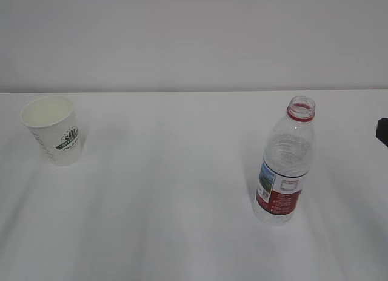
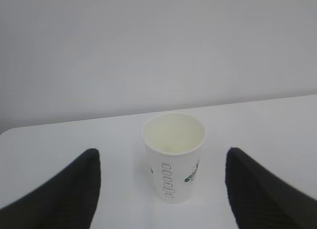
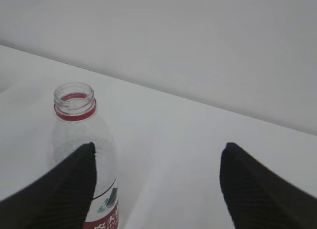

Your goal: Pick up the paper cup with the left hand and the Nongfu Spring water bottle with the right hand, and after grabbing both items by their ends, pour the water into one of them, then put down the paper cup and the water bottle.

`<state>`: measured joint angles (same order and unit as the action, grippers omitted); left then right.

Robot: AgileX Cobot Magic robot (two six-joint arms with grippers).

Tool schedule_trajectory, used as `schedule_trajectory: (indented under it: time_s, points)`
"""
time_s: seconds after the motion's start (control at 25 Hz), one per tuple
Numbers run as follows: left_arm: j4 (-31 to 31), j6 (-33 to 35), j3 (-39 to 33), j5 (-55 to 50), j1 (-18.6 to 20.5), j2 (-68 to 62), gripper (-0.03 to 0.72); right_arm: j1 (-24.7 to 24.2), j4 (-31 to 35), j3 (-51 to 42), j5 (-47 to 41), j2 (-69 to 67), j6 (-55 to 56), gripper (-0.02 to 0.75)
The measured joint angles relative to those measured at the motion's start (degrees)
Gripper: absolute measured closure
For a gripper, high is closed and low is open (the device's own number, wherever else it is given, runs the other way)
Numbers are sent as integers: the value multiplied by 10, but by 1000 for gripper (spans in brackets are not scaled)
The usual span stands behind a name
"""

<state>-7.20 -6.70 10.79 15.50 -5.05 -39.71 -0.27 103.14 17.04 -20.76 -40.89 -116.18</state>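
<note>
At left of the exterior frame, the small white tapered paper cup [image 1: 53, 129] stands upright on the white bench [image 1: 170, 196]; at right stands the tall clear plastic uncapped bottle [image 1: 285, 165] with its red neck ring. My left pincer [image 2: 161, 182] gapes wide, framing the cup, apart from it. My right pincer [image 3: 156, 182] is equally wide, the bottle just beyond its left finger [image 3: 59, 194].

Matt white paper cup [image 1: 52, 130]; clear glossy plastic bottle [image 1: 285, 162] with ribbed shoulder and printed label; smooth matt white table [image 1: 170, 190]; ridged black fingers [image 2: 59, 194]
</note>
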Motion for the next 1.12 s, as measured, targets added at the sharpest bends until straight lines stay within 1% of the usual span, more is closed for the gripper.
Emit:
schedule_trajectory:
  time_s: [0.44, 0.64, 0.8, 1.12]
  points:
    - [-3, 0, 0, 6, 0, 2, 111, 0, 0, 0, -14, 0, 0, 151]
    - [-52, 0, 0, 18, 0, -4, 111, 0, 0, 0, -14, 0, 0, 151]
    - [-64, 0, 0, 59, 0, -27, 111, 0, 0, 0, -15, 0, 0, 151]
    - [-66, 0, 0, 129, 0, -90, 111, 0, 0, 0, -16, 0, 0, 150]
